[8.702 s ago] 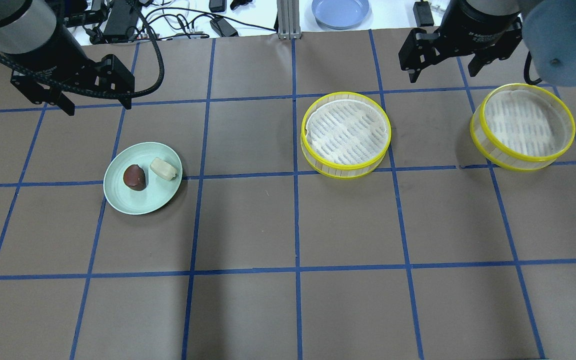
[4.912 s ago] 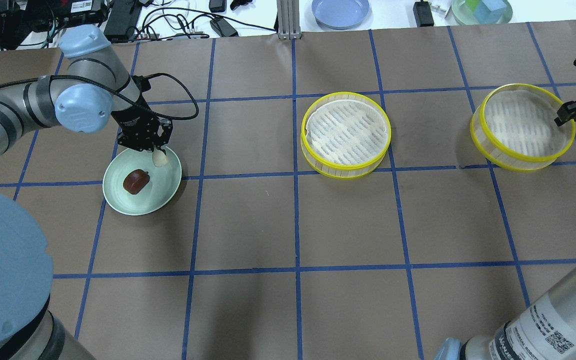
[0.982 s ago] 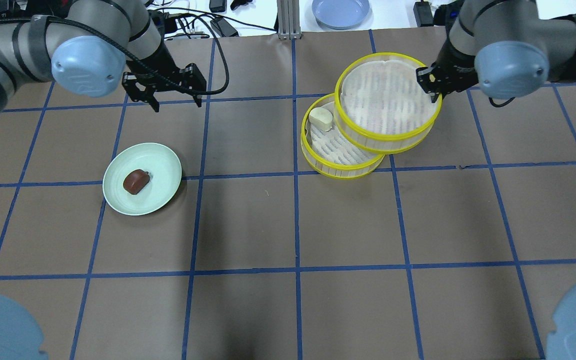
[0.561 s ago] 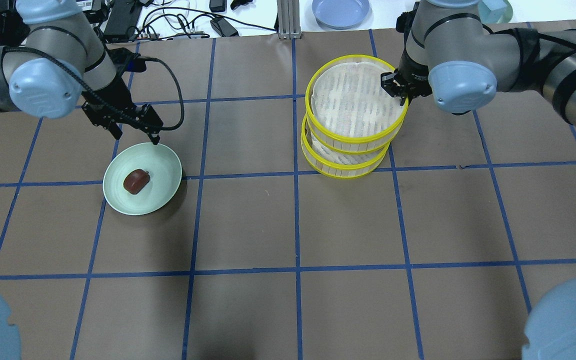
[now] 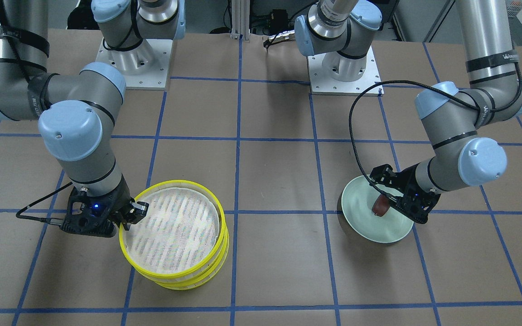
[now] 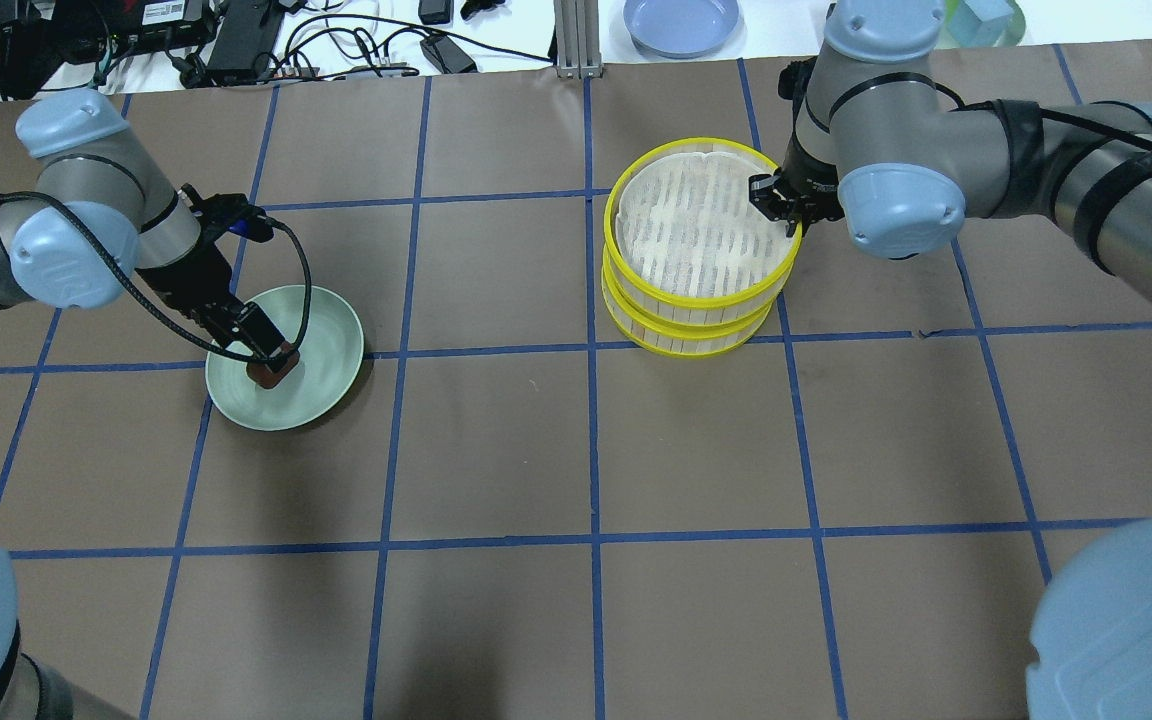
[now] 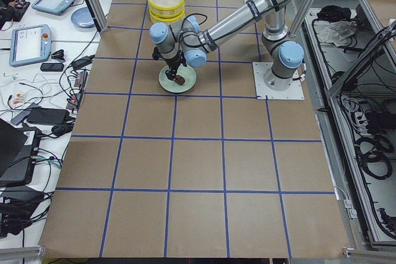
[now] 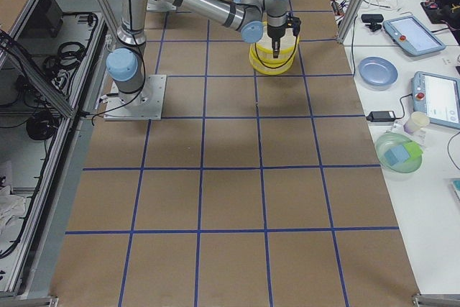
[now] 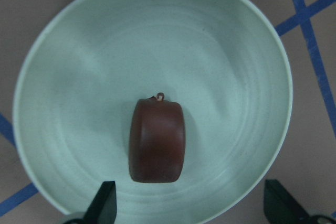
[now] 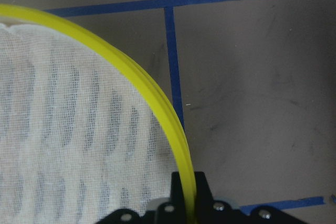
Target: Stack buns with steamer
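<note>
1. A brown paper-covered surface marked into squares by blue tape lines is shown, with two robot arms reaching over it.
2. The steamer is seen as two round trays with yellow rims, placed one over the other on the far middle of the surface in the overhead view.
3. The upper tray is set slightly off-centre from the lower tray, so a sliver of the lower yellow rim is exposed on the near side.
4. The white mesh cloth with grey streaks is shown across the floor of the upper tray, and nothing is seen lying on it.
5. The right tool is closed onto the yellow rim of the upper tray at that tray's right edge, with one finger inside the rim and one outside.
6. Whether the upper tray is fully seated on the lower one cannot be told.
7. A green plate is placed well apart from the steamer, on the robot's left side.
8. The brown bun, glossy and oval, is seen lying on the plate near its middle.
9. The left tool is held low over the plate with its fingers spread wide; nothing is gripped, and the bun is not touched by either fingertip.
</note>
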Robot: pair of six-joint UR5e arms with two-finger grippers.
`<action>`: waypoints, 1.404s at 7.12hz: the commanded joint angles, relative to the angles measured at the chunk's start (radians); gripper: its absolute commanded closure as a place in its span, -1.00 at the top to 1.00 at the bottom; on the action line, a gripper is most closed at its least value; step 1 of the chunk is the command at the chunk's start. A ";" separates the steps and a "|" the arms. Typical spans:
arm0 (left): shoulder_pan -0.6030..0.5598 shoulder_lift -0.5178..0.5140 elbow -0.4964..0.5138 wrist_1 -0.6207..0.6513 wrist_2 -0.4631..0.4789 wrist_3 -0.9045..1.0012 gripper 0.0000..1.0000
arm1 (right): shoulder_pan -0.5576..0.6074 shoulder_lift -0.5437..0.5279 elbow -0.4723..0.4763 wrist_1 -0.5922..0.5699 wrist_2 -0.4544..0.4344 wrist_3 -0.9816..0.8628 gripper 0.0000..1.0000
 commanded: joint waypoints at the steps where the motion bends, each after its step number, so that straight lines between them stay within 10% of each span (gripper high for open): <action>1: 0.002 -0.032 -0.032 0.002 -0.035 0.010 1.00 | 0.000 0.002 0.012 -0.005 0.003 -0.007 -0.98; 5: 0.002 -0.052 0.005 0.046 -0.029 0.010 0.97 | -0.001 0.005 0.012 -0.018 0.057 -0.010 -0.96; 6: 0.002 -0.058 0.028 0.046 -0.030 0.008 0.71 | -0.001 0.006 0.010 -0.018 0.055 -0.013 -0.95; 8: 0.002 -0.090 0.045 0.091 -0.027 0.004 -0.99 | -0.001 0.012 0.010 -0.018 0.046 -0.012 -0.95; 10: 0.001 -0.086 0.054 0.095 -0.032 -0.046 -1.00 | -0.008 0.014 0.010 -0.021 0.038 -0.015 -0.95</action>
